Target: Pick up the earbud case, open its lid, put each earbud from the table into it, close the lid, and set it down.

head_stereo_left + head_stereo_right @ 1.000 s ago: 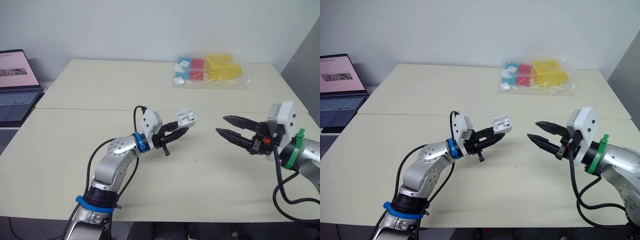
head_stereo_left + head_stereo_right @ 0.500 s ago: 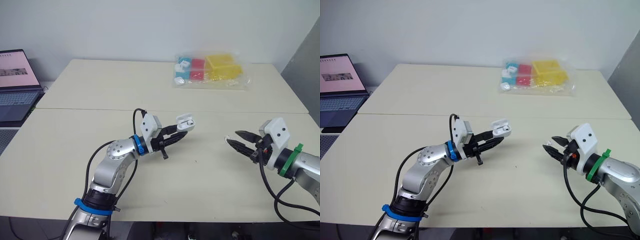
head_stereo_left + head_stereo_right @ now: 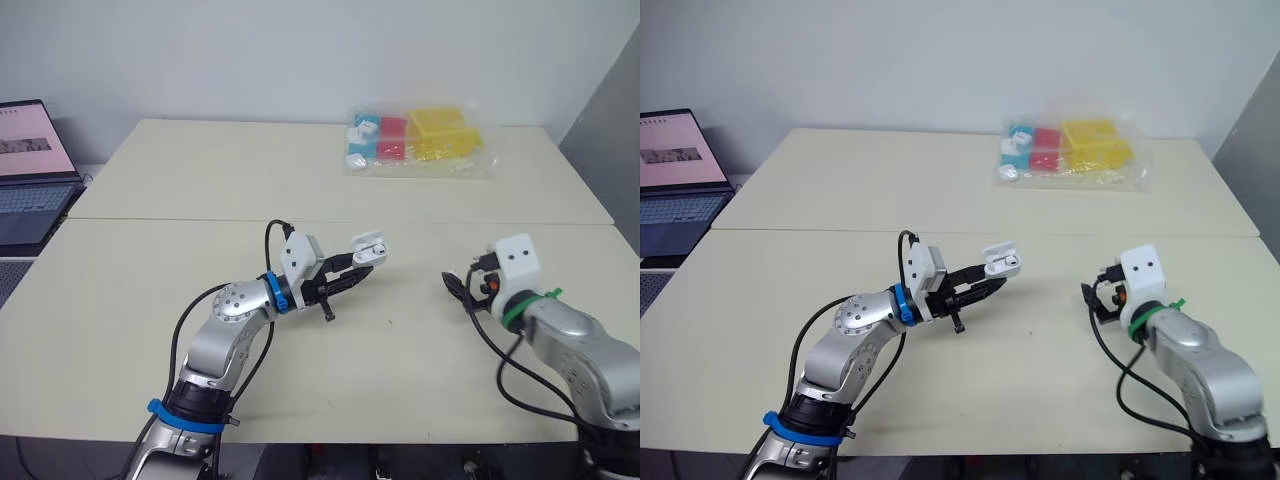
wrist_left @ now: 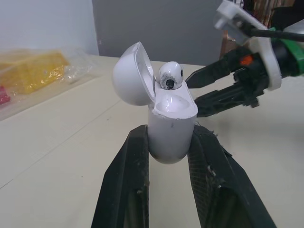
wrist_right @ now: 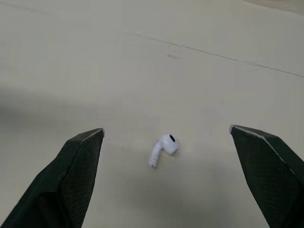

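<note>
My left gripper (image 3: 358, 270) is shut on the white earbud case (image 3: 369, 248), held above the table's middle. In the left wrist view the case (image 4: 172, 128) stands upright between the two fingers (image 4: 135, 161) with its lid tipped open, and one earbud (image 4: 169, 77) sits in it. To the right, my right gripper (image 3: 457, 289) points down at the table, open. In the right wrist view its gripper (image 5: 166, 131) is spread wide above a loose white earbud (image 5: 164, 148) lying on the table.
A clear plastic bag (image 3: 415, 140) of yellow, red and blue boxes lies at the table's far side. An open laptop (image 3: 30, 170) stands on a separate surface at the far left. The cream table (image 3: 400, 350) has a seam running across its middle.
My right gripper has swung from pointing toward the case to pointing down over the loose earbud, dropping closer to the table. The left gripper with the case has sunk slightly.
</note>
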Robot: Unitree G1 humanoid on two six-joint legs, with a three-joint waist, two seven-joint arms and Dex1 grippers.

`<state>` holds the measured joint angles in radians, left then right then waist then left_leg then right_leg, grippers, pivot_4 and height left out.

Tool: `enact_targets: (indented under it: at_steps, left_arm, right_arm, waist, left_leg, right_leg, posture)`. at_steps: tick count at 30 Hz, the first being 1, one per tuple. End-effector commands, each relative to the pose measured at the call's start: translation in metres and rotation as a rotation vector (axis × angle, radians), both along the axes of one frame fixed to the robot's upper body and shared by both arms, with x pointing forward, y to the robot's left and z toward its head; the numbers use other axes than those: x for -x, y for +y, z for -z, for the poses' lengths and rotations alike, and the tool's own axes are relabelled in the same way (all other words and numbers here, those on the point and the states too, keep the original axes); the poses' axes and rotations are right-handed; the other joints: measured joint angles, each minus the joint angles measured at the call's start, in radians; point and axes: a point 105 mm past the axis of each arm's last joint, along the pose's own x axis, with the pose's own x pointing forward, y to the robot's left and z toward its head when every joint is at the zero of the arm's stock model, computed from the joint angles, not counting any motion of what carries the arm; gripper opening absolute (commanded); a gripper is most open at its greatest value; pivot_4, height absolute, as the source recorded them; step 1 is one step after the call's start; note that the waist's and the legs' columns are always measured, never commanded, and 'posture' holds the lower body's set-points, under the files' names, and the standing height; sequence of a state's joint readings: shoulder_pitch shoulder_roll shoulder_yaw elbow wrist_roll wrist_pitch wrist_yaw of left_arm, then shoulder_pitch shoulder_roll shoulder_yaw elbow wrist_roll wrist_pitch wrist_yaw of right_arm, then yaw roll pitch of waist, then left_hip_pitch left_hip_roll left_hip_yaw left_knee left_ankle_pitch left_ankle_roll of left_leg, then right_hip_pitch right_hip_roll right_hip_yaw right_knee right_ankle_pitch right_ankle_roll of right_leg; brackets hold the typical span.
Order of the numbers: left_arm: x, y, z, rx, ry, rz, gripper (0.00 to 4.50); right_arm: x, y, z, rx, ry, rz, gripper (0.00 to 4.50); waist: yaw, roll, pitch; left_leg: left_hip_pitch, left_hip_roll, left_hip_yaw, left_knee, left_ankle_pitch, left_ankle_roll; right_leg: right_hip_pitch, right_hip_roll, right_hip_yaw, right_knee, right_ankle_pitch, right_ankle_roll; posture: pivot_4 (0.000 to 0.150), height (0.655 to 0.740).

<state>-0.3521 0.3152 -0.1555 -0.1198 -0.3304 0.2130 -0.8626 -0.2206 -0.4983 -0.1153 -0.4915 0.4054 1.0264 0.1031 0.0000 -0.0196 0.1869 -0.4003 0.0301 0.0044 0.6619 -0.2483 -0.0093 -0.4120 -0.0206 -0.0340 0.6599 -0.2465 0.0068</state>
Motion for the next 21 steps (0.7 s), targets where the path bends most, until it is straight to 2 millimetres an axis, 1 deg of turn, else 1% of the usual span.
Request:
enact_targets:
  at_steps: [1, 2, 6, 13, 18, 20, 21]
  left_arm:
    - [0.003, -0.003, -0.009, 0.010, -0.042, 0.016, 0.76]
    - [0.002, -0.003, -0.008, 0.009, -0.042, 0.016, 0.76]
    - [0.003, -0.003, -0.008, 0.007, -0.044, 0.013, 0.76]
    - [0.004, -0.002, -0.006, 0.006, -0.042, 0.008, 0.76]
    - [0.004, -0.002, -0.007, 0.006, -0.043, 0.007, 0.76]
    - [0.004, -0.002, -0.007, 0.006, -0.043, 0.008, 0.76]
    - [0.004, -0.002, -0.007, 0.006, -0.043, 0.008, 0.76]
  right_arm:
    - [-0.015, -0.008, -0.003, 0.001, -0.005, 0.087, 4.43]
    - [-0.017, -0.007, -0.002, 0.000, -0.004, 0.091, 4.43]
    - [-0.029, -0.007, 0.011, -0.007, 0.025, 0.159, 4.43]
    - [-0.031, 0.000, 0.025, -0.027, 0.052, 0.176, 4.43]
    - [-0.029, -0.001, 0.030, -0.043, 0.068, 0.194, 4.43]
    - [-0.029, -0.001, 0.032, -0.059, 0.077, 0.208, 4.07]
    - [-0.029, -0.001, 0.032, -0.065, 0.080, 0.213, 3.82]
  waist:
    - [0.000, 0.000, 0.000]
    - [0.000, 0.000, 0.000]
    - [0.000, 0.000, 0.000]
    - [-0.001, 0.000, 0.000]
    - [-0.002, 0.000, 0.000]
    - [-0.002, 0.000, 0.000]
    - [-0.002, 0.000, 0.000]
  left_leg:
    - [0.000, 0.000, 0.000, 0.000, 0.000, 0.000]
    - [0.000, 0.000, 0.000, 0.000, 0.000, 0.000]
    - [-0.001, 0.000, 0.001, -0.001, 0.000, 0.000]
    - [-0.001, 0.000, 0.000, -0.001, 0.000, 0.000]
    - [0.000, 0.000, 0.000, -0.001, 0.000, 0.000]
    - [0.000, 0.000, 0.000, -0.001, 0.000, 0.000]
    - [0.000, 0.000, 0.000, -0.001, 0.000, 0.000]
  right_leg:
    - [0.000, 0.000, 0.000, 0.000, 0.000, 0.000]
    - [0.000, 0.000, 0.000, 0.000, 0.000, 0.000]
    - [0.000, 0.000, 0.000, -0.001, 0.000, 0.000]
    - [-0.001, 0.000, 0.001, 0.000, 0.000, 0.000]
    - [-0.001, 0.000, 0.001, 0.001, 0.000, 0.000]
    - [-0.001, 0.000, 0.001, 0.001, 0.000, 0.000]
    - [-0.001, 0.000, 0.000, 0.001, 0.000, 0.000]
  posture:
    - [0.150, 0.7345]
    - [0.150, 0.7345]
    - [0.150, 0.7345]
    - [0.150, 0.7345]
    - [0.150, 0.7345]
    - [0.150, 0.7345]
    - [0.150, 0.7345]
